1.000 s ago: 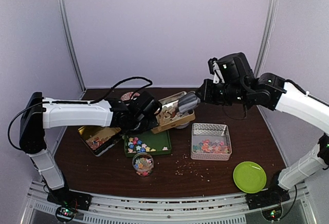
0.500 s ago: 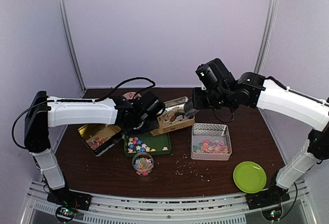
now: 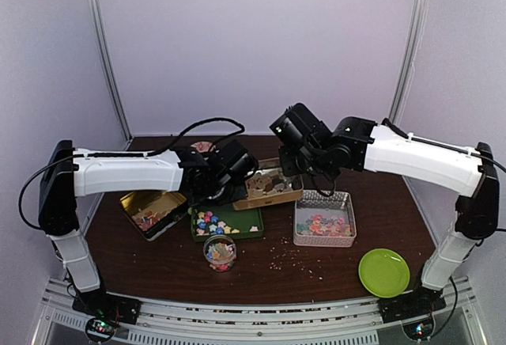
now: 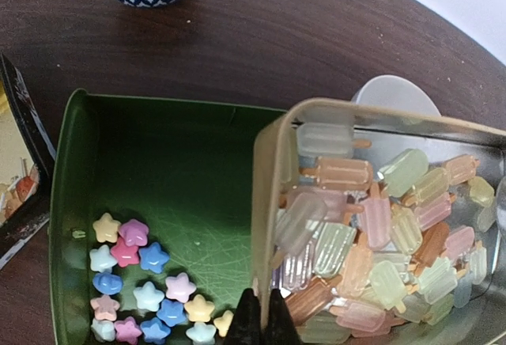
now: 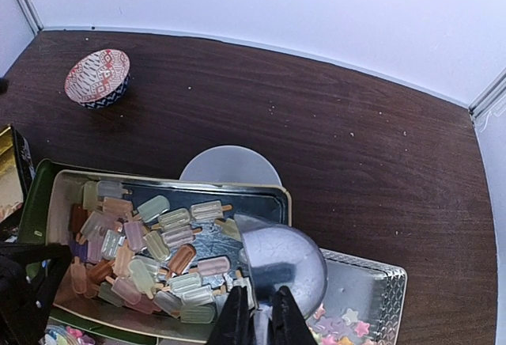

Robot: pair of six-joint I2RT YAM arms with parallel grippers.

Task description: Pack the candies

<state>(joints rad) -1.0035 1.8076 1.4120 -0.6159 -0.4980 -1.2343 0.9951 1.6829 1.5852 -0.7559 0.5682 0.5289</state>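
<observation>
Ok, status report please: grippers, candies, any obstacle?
Left gripper shut on tin rim. Right gripper shut on scoop, by candies in tin. Nothing seen blocking.

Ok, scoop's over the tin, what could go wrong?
The left gripper pinches the tin by its rim alone; the scoop pressing in could twist it and tip ice-lolly candies onto the stars in the green tray. Held by the right gripper near the tin's corner, the scoop might spill into the silver tray.
</observation>
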